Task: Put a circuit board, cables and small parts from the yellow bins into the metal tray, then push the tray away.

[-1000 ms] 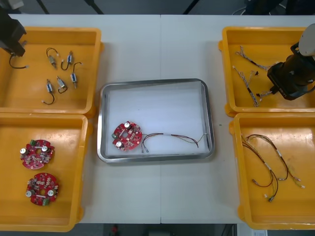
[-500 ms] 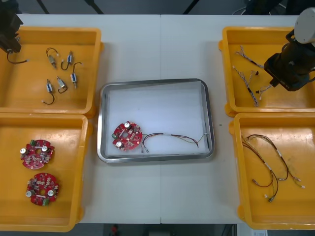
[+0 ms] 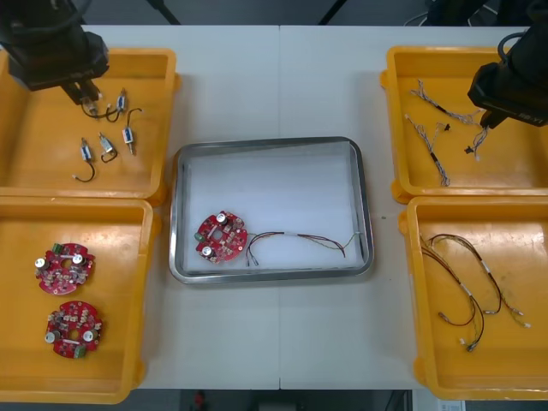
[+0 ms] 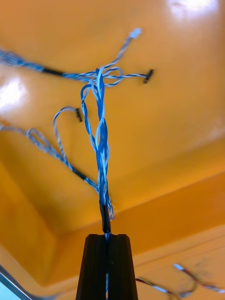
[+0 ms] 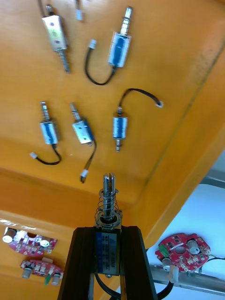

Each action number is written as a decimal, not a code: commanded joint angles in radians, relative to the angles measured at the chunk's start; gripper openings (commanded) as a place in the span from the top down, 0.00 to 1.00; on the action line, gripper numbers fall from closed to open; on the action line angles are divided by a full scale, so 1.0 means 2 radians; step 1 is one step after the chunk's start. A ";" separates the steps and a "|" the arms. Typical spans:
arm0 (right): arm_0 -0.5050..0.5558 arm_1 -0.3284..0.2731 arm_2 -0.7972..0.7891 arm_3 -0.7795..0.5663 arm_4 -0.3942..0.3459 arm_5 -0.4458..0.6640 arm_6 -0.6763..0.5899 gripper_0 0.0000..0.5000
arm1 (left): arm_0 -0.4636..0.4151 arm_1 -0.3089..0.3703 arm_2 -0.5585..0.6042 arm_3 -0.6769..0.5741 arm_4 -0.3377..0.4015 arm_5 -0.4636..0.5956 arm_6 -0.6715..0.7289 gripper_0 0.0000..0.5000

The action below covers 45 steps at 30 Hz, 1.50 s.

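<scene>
Nearest us, the near left bin [image 3: 111, 368] holds 2 red boards [image 3: 65, 267]. The near right bin [image 3: 514, 368] holds looped dark cables [image 3: 469, 295], and the picture's edge cuts off its outer side. Between them the light table [image 3: 282, 342] lies bare in front of the metal tray [image 3: 365, 214], with open strips along both tray sides.

Inside the white tray we find a circuit board [image 3: 221, 237] at the near left corner. A thin cable [image 3: 300, 237] runs from just beside it toward the right wall.

Farther off, the left gripper [image 5: 108, 230] hangs over the far left bin [image 3: 43, 163], pinching a small metal part [image 5: 108, 206] (spring end sticking out) above 5 loose parts [image 5: 120, 129]. The right gripper [image 4: 107, 238] is over the far right bin [image 3: 411, 171], clamped on a blue and white cable [image 4: 99, 136] whose far end crosses others on the bin floor.

In the front view we see the dark arm bodies covering the far outer corners of those 2 bins.
</scene>
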 commanded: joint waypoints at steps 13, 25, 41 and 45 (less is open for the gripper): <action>-0.017 -0.021 -0.022 -0.124 -0.034 0.058 0.182 1.00 | 0.039 -0.124 0.061 -0.170 -0.123 0.052 0.081 1.00; 0.018 -0.023 -0.035 -0.200 -0.056 0.058 0.215 1.00 | 0.119 -0.180 0.067 -0.235 -0.195 0.045 0.085 1.00; 0.067 -0.023 -0.042 -0.255 -0.056 0.058 0.215 1.00 | 0.155 -0.225 0.005 -0.195 -0.239 -0.016 0.098 1.00; 0.072 -0.023 -0.043 -0.255 -0.056 0.058 0.215 1.00 | 0.167 -0.227 -0.002 -0.194 -0.240 -0.016 0.100 1.00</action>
